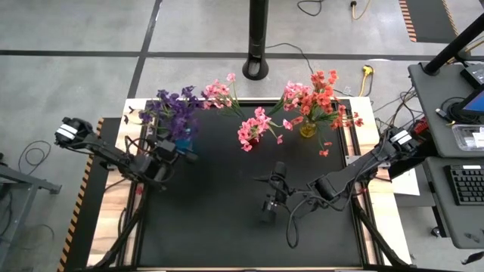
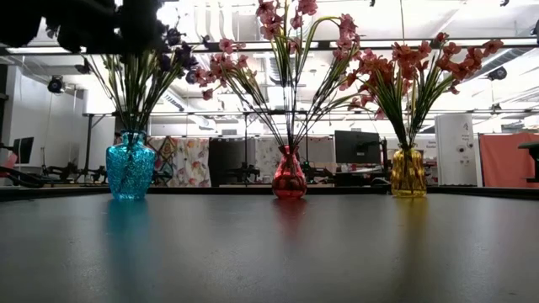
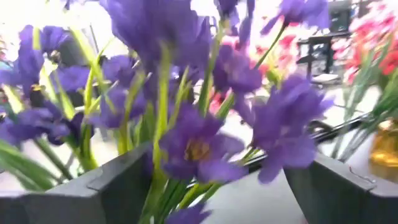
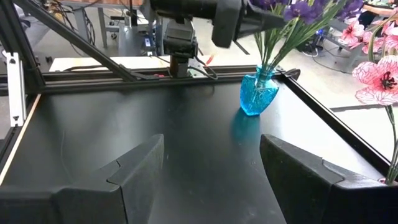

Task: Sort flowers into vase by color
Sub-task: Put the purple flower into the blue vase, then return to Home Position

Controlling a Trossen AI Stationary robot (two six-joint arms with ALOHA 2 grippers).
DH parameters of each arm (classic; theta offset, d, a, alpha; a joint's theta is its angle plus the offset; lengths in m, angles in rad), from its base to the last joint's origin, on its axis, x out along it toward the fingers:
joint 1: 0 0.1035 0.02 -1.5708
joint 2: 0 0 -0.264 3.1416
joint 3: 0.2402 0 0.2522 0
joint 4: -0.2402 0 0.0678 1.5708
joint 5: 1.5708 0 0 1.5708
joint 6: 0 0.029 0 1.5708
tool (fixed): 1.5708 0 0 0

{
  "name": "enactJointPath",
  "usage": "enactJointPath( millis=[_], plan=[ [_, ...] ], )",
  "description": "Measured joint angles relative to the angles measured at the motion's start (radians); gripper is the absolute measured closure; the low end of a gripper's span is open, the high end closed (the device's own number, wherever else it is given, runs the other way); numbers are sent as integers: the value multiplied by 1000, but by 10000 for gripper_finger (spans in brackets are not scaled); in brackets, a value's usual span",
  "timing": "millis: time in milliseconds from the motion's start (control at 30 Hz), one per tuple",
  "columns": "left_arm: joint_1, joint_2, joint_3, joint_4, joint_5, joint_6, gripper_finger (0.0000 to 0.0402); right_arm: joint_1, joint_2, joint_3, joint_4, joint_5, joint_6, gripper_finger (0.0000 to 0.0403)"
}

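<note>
Three vases are counted along the far edge of the black table (image 1: 227, 227): a blue vase (image 2: 130, 172) on the left, a red vase (image 2: 289, 178) in the middle and a yellow vase (image 2: 408, 173) on the right. One bunch stands in each: the purple flowers (image 1: 175, 112) in the blue vase, the pink flowers (image 1: 253, 127) in the red vase and the orange-red flowers (image 1: 314, 98) in the yellow vase. No loose stem is seen lying on the table, so the sorting is judged to be complete or nearly so.

The left gripper (image 1: 181, 151) is held at the purple bunch, just above the blue vase. In the left wrist view its fingers (image 3: 118, 186) are seen spread, with green stems and blossoms between them but not clamped. The stems run upright from the vase neck and fan outward, so the long axis is roughly vertical and the bunch lies directly ahead of the left claw. Any further move at this bunch is therefore judged to belong to the left arm, which is much the nearer.

The right gripper (image 1: 270, 205) hangs over the bare table centre, well apart from all three vases. Its fingers (image 4: 140, 168) stand wide apart and hold nothing
</note>
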Motion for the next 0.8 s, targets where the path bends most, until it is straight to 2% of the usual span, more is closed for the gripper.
enactJointPath(
  millis=[233, 633, 800],
  plan=[
    [-29, 13, 91, -1, 4, 85, 70, 0, 0, -13, 0, 0, 0, 145],
    [-72, 14, 297, -5, 3, 524, 70, 0, 0, -13, 0, -1, 0, 145],
    [-127, 7, 414, -162, 4, 575, 70, -3, 0, -13, 0, -1, 0, 145]
  ],
)
